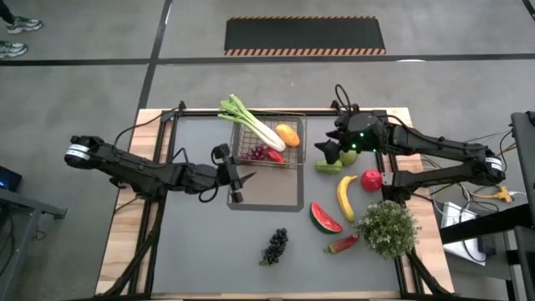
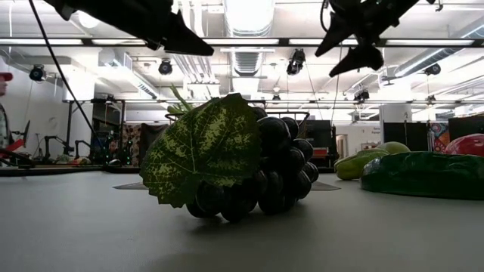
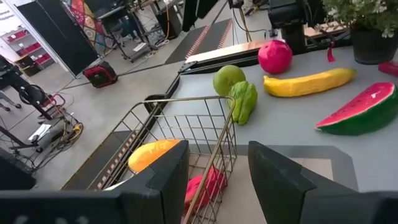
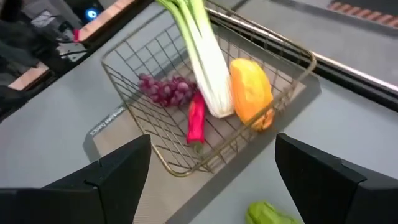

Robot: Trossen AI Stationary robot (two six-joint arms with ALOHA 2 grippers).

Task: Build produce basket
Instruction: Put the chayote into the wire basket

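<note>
Produce still out, like the curved yellow plastic banana [image 1: 346, 197], looks light, stiff, slick; grasp mid-length. Right gripper [image 1: 328, 151] released above the green pear [image 1: 328, 165]; left gripper [image 1: 238, 177] part-open, empty beside the wire-mesh basket [image 1: 294, 159].

Bunch of dark, glossy toy grapes [image 2: 276, 170] lies on grey table top [image 2: 113, 234], near centre of view, very close to camera. Large mottled green leaf [image 2: 200, 151] leans against its front side and covers part of bunch. Dark green rind of toy watermelon slice [image 2: 423, 175] lies on table at right. Behind it: pale green pear-like fruit [image 2: 361, 163] and edge of round red apple [image 2: 470, 145]. Two dark arm parts hang at top, one at left [image 2: 144, 19], one at right [image 2: 363, 30]; fingers not clear.
</note>
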